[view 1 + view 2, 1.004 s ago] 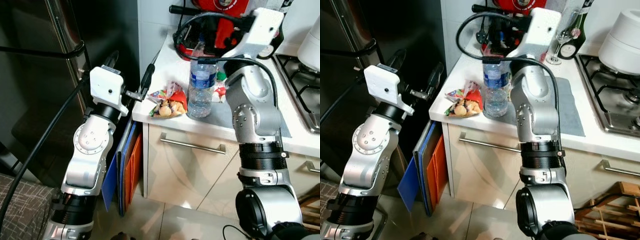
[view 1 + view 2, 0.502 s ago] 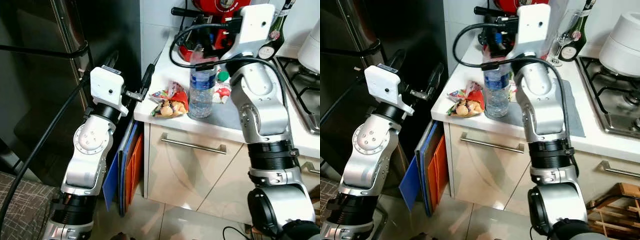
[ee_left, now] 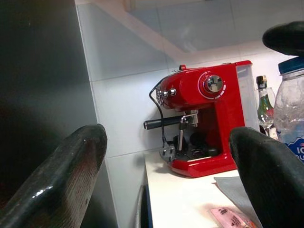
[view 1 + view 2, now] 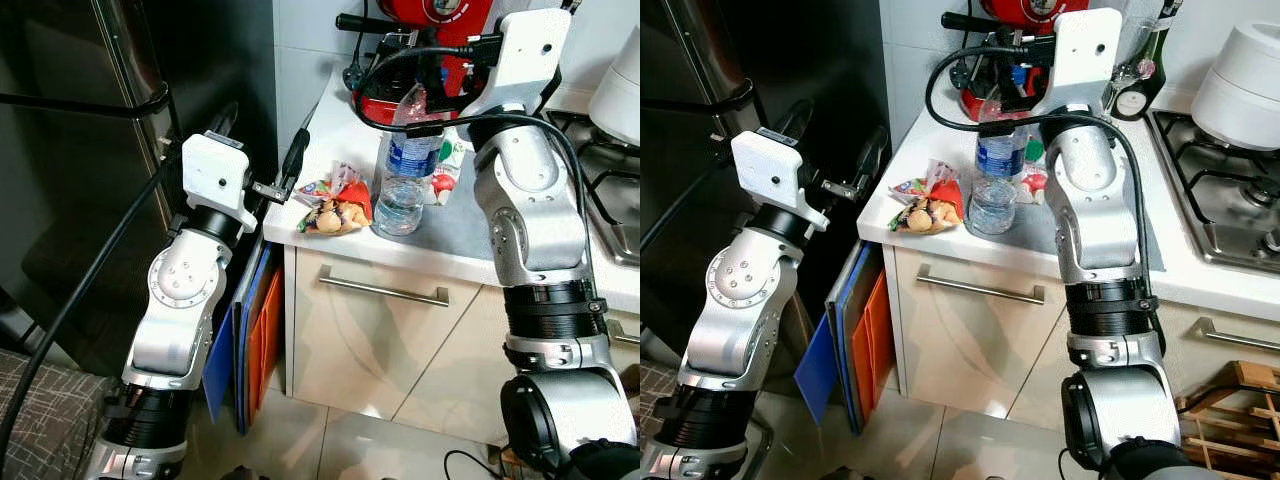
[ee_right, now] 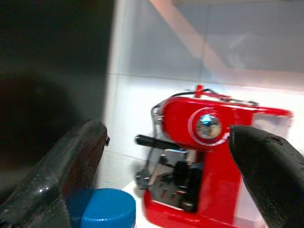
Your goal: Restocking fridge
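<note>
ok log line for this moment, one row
phase: reaching for water bottle | right tool: open, above its blue cap | left tool: open, idle near counter edge | snack packet: beside bottle

Hidden and cut-off bits
Right claw tips hidden behind its own wrist block; water bottle [image 4: 404,175] neck partly covered by cable; snack packet [image 4: 338,208] print too small to read; white pot [image 4: 1244,75] cut by frame edge.

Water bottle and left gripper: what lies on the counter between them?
In the left eye view, snack packets lie between the water bottle and the left gripper, at the counter's corner.
</note>
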### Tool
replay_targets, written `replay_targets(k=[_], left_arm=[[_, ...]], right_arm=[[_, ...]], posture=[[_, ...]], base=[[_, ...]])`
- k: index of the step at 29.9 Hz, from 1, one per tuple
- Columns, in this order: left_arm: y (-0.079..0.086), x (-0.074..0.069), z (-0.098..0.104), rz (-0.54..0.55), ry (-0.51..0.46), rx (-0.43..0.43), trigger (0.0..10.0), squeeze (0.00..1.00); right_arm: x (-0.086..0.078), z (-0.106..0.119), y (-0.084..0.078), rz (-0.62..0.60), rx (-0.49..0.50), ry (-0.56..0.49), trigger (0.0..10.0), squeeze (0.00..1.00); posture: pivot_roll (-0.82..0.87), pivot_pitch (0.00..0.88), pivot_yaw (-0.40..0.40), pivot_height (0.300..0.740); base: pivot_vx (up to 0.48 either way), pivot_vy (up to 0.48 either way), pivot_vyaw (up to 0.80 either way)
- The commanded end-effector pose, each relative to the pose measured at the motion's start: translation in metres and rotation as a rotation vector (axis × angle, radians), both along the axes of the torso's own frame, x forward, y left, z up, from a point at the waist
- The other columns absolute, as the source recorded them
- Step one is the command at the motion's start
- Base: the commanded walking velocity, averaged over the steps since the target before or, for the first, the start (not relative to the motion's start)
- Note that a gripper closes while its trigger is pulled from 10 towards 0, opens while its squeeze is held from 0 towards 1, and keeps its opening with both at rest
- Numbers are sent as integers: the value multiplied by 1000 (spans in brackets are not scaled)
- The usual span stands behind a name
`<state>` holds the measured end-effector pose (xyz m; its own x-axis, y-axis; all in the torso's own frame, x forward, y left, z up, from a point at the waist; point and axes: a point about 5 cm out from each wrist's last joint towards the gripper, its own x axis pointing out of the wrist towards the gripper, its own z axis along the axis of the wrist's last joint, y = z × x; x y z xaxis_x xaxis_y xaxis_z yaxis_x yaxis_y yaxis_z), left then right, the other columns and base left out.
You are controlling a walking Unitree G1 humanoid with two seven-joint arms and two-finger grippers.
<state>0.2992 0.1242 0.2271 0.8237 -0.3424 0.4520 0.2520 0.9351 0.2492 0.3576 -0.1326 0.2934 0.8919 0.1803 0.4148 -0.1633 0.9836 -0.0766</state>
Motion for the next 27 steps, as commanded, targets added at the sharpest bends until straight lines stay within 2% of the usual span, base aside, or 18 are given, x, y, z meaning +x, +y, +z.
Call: replay_targets(k=[1, 4, 7, 9, 10, 12, 17, 20, 27], left_arm=[[-2, 3, 4, -6, -16, 19, 10000, 0], [-2, 3, 5, -9, -19, 22, 10000, 0], [-3, 3, 5, -11, -21, 23, 10000, 0], [-3, 4, 5, -13, -24, 25, 10000, 0], [-3, 4, 5, -13, -24, 25, 10000, 0], [-3, 4, 6, -15, -26, 26, 10000, 0], [-4, 5, 5, -20, -28, 27, 10000, 0], [-4, 5, 5, -21, -27, 28, 10000, 0], [-5, 5, 4, -28, -23, 31, 10000, 0]], right_arm=[[0, -7, -2, 30, 33, 45, 10000, 0], [-2, -3, 1, 85, 79, 46, 10000, 0], [-4, 0, 2, 105, 86, 32, 10000, 0], [-9, 12, 1, 88, 47, -77, 10000, 0], [-9, 12, 1, 88, 47, -77, 10000, 0], [-15, 23, 0, 68, 27, -178, 10000, 0], [-29, 37, -2, 32, 12, -328, 10000, 0], [-30, 37, -2, 28, 7, -340, 10000, 0], [-21, 8, 15, 133, 60, -137, 10000, 0]], posture=[[-23, 0, -12, 740], [-23, 0, -11, 740], [-23, 0, -11, 740], [-23, 0, -12, 740], [-23, 0, -12, 740], [-24, 0, -12, 740], [-23, 0, -15, 740], [-23, 0, -15, 740], [-25, 0, -12, 740]], base=[[0, 0, 0], [0, 0, 0], [0, 0, 0], [0, 0, 0], [0, 0, 0], [0, 0, 0], [0, 0, 0], [0, 0, 0], [0, 0, 0]])
